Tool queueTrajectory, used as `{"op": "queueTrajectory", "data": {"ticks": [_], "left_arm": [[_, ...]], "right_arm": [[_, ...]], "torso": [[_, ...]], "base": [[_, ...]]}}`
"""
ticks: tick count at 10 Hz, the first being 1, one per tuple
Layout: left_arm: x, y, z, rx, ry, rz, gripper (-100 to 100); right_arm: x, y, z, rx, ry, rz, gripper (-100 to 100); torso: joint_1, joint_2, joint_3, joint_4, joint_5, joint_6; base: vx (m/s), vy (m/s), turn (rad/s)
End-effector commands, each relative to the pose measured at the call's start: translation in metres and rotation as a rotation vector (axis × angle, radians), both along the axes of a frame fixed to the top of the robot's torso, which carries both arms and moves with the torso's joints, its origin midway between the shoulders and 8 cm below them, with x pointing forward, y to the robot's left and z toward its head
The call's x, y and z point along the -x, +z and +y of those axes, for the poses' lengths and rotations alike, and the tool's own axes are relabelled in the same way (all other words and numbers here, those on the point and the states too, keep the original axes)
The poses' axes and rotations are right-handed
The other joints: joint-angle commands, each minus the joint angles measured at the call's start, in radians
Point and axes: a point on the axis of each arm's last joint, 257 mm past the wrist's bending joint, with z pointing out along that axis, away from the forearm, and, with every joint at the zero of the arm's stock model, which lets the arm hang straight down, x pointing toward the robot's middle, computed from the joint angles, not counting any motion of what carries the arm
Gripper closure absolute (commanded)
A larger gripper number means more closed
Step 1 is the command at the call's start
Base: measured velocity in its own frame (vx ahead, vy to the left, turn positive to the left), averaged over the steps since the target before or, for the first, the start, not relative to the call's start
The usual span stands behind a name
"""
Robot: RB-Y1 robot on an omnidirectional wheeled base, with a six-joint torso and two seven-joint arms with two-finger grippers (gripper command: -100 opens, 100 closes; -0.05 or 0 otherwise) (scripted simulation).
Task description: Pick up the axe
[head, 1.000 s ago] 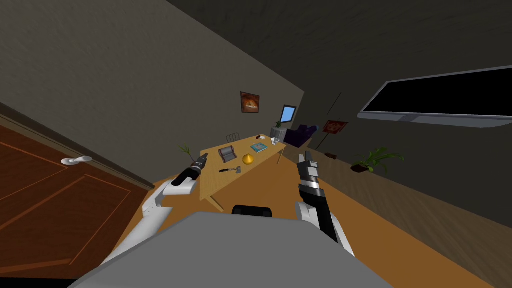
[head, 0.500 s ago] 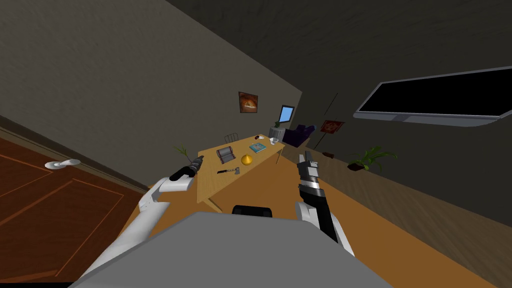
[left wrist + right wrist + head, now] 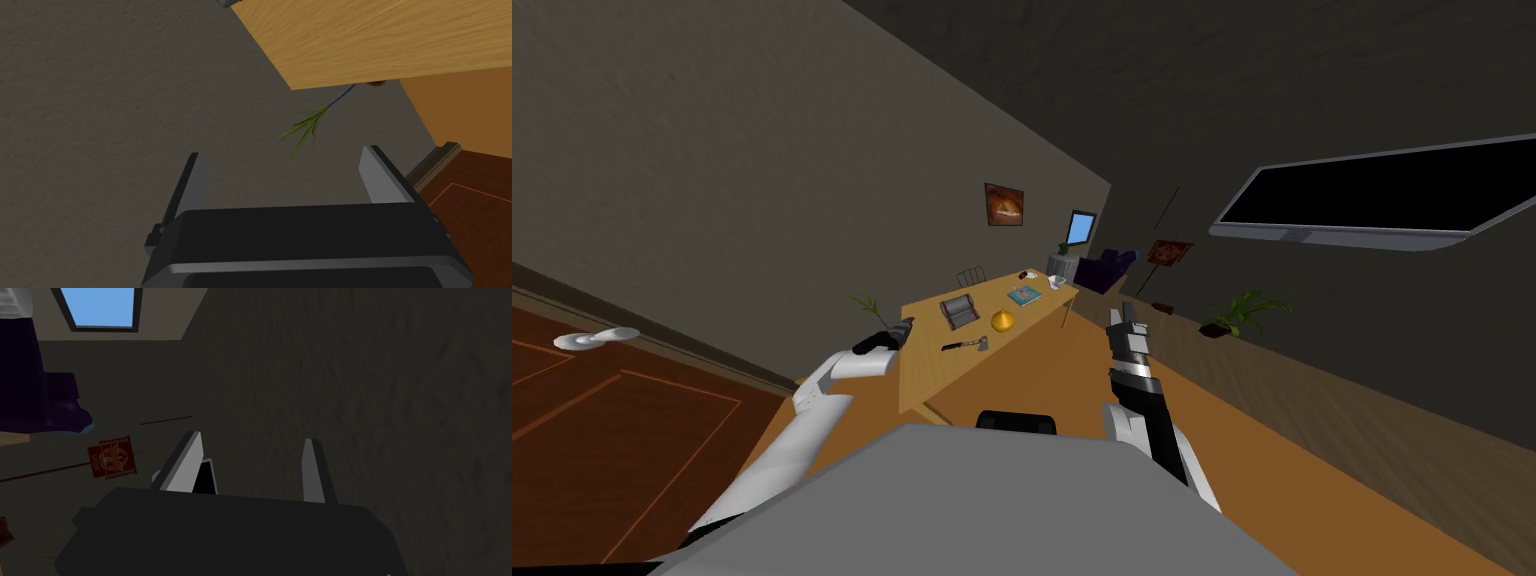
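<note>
Head view gives you the axe [image 3: 965, 345] lying flat on the wooden table [image 3: 927, 375], around its middle, just nearer to you than a yellow round object [image 3: 1002, 320] and a grey roll [image 3: 958, 311]. Your left arm reaches forward with the elbow bent. The left gripper [image 3: 905, 324] sits at the table's left edge, left of the axe and apart from it, and the left wrist view shows its fingers [image 3: 194, 180] spread wide with nothing between them. Your right arm points forward, the right gripper [image 3: 1122, 318] right of the table, its blades parted too.
</note>
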Motion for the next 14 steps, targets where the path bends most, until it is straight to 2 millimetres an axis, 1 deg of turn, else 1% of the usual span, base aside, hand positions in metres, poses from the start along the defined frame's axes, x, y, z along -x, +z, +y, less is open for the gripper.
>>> {"op": "queueTrajectory", "data": {"ticks": [1, 2, 3, 4, 6, 7, 8, 9, 10, 11, 12, 13, 14], "left_arm": [[0.007, -0.014, 0.011, 0.017, 0.03, 0.044, -100], [0.01, -0.02, 0.022, 0.038, 0.061, 0.078, -100], [0.015, -0.028, 0.025, 0.045, 0.071, 0.096, -100], [0.019, -0.036, 0.034, 0.071, 0.102, 0.129, -100], [0.026, -0.048, 0.041, 0.106, 0.139, 0.177, -100], [0.032, -0.057, 0.044, 0.114, 0.151, 0.196, -100], [0.032, -0.059, 0.047, 0.143, 0.172, 0.218, -100], [0.04, -0.069, 0.05, 0.152, 0.186, 0.239, -100], [0.041, -0.074, 0.051, 0.185, 0.208, 0.264, -100], [0.05, -0.085, 0.053, 0.195, 0.223, 0.287, -100], [0.051, -0.09, 0.053, 0.23, 0.242, 0.31, -100], [0.06, -0.1, 0.055, 0.241, 0.257, 0.333, -100], [0.065, -0.109, 0.053, 0.281, 0.28, 0.364, -100]], "right_arm": [[0.0, 0.0, 0.0, 0.0, 0.0, 0.0, 0], [0.0, 0.0, 0.0, 0.0, 0.0, 0.0, 0], [0.0, 0.0, 0.0, 0.0, 0.0, 0.0, 0], [0.0, 0.0, 0.0, 0.0, 0.0, 0.0, 0], [0.0, 0.0, 0.0, 0.0, 0.0, 0.0, 0], [0.0, 0.0, 0.0, 0.0, 0.0, 0.0, 0], [0.0, 0.0, 0.0, 0.0, 0.0, 0.0, 0], [0.0, 0.0, 0.0, 0.0, 0.0, 0.0, 0], [0.0, 0.0, 0.0, 0.0, 0.0, 0.0, 0], [0.0, 0.0, 0.0, 0.0, 0.0, 0.0, 0], [0.0, 0.0, 0.0, 0.0, 0.0, 0.0, 0], [0.0, 0.0, 0.0, 0.0, 0.0, 0.0, 0], [0.0, 0.0, 0.0, 0.0, 0.0, 0.0, 0]], "torso": [[0.0, 0.0, 0.0, 0.0, 0.0, 0.0], [0.0, 0.0, 0.0, 0.0, 0.0, 0.0], [0.0, 0.0, 0.0, 0.0, 0.0, 0.0], [0.001, 0.0, 0.0, 0.0, 0.0, -0.001], [0.0, -0.001, 0.0, 0.0, 0.0, -0.001], [0.0, -0.001, -0.001, 0.0, 0.0, 0.0], [0.0, -0.001, -0.001, 0.0, 0.0, -0.001], [0.0, -0.001, -0.001, 0.0, 0.0, 0.0], [0.0, -0.001, -0.001, 0.0, 0.0, -0.001], [0.0, -0.001, -0.001, 0.0, 0.0, 0.0], [0.0, -0.001, -0.001, 0.0, 0.0, -0.001], [0.0, -0.001, -0.001, 0.0, 0.0, 0.0], [0.0, -0.001, -0.001, 0.0, 0.0, -0.001]], "base": [[0.035, -0.009, -0.039], [0.039, -0.011, -0.088], [0.036, -0.003, -0.045], [0.053, -0.003, -0.098], [0.049, -0.005, -0.076], [0.05, -0.002, -0.054], [0.053, -0.006, -0.088], [0.043, -0.002, -0.061], [0.057, -0.008, -0.121], [0.049, -0.005, -0.056], [0.054, -0.01, -0.108], [0.052, -0.002, -0.057], [0.056, 0.009, -0.095]]}}
